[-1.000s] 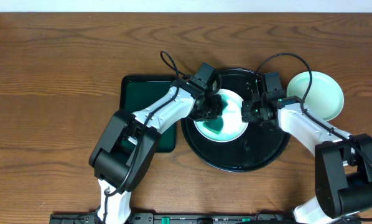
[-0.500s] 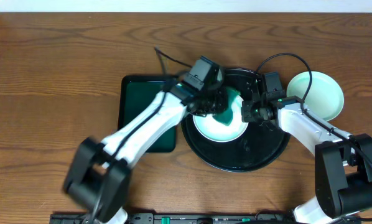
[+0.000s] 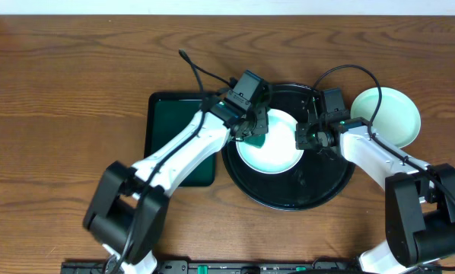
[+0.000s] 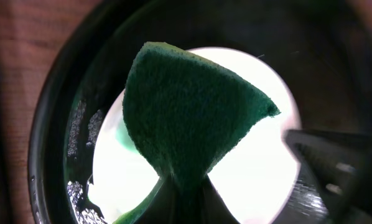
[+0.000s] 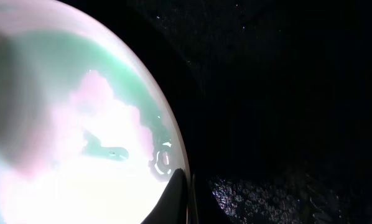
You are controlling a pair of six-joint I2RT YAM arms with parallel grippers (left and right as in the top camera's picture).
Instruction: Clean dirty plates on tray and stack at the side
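One pale plate (image 3: 273,152) lies on the round black tray (image 3: 319,186). My left gripper (image 3: 254,131) is shut on a green sponge (image 3: 258,140) at the plate's upper-left edge. In the left wrist view the sponge (image 4: 192,118) fans out over the bright plate (image 4: 254,168). My right gripper (image 3: 303,138) is shut on the plate's right rim. The right wrist view shows its fingertips (image 5: 181,190) pinching the rim of the plate (image 5: 68,137), with the tray (image 5: 285,93) beside it. A second plate (image 3: 391,114) sits on the table right of the tray.
A rectangular dark green tray (image 3: 170,125) lies left of the black tray, partly under my left arm. Cables loop above both wrists. Bare wooden table surrounds everything.
My left gripper has swept the sponge from the plate's middle, up and right, then back to its upper-left edge. The right gripper and plate have stayed put.
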